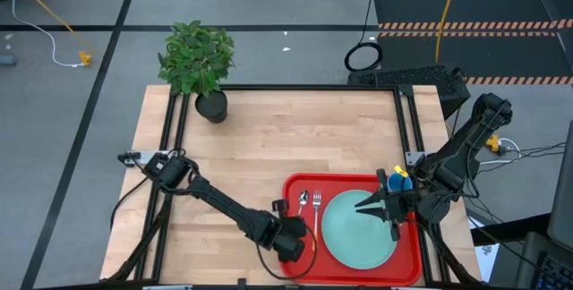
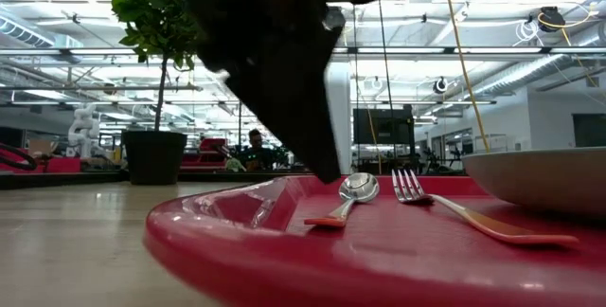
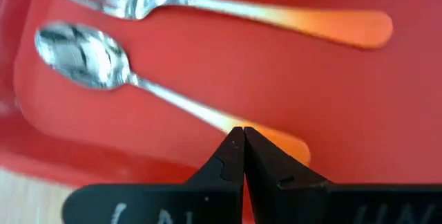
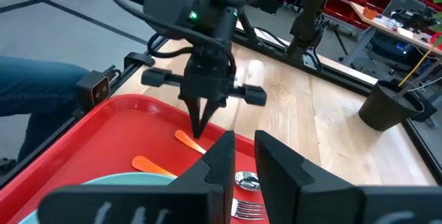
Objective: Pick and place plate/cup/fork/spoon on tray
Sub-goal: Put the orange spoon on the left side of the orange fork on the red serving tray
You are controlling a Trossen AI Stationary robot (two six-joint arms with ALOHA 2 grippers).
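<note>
With the orange-handled, silver-bowled spoon lying on the red plastic tray beside the fork, we should lift the left gripper — fingers pressed together, empty, just above the handle — straight up, while the right gripper, fingers slightly spread, hovers over the mint-green plate.

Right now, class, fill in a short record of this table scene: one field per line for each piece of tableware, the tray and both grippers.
tray: red, at the table's near right
plate: mint green, lying on the tray
spoon: on the tray, left of the fork
fork: on the tray, between spoon and plate
cup: blue, at the tray's far right corner, mostly hidden behind the right arm
left gripper: shut, empty, tips over the spoon's orange handle
right gripper: open, above the plate's right part
</note>
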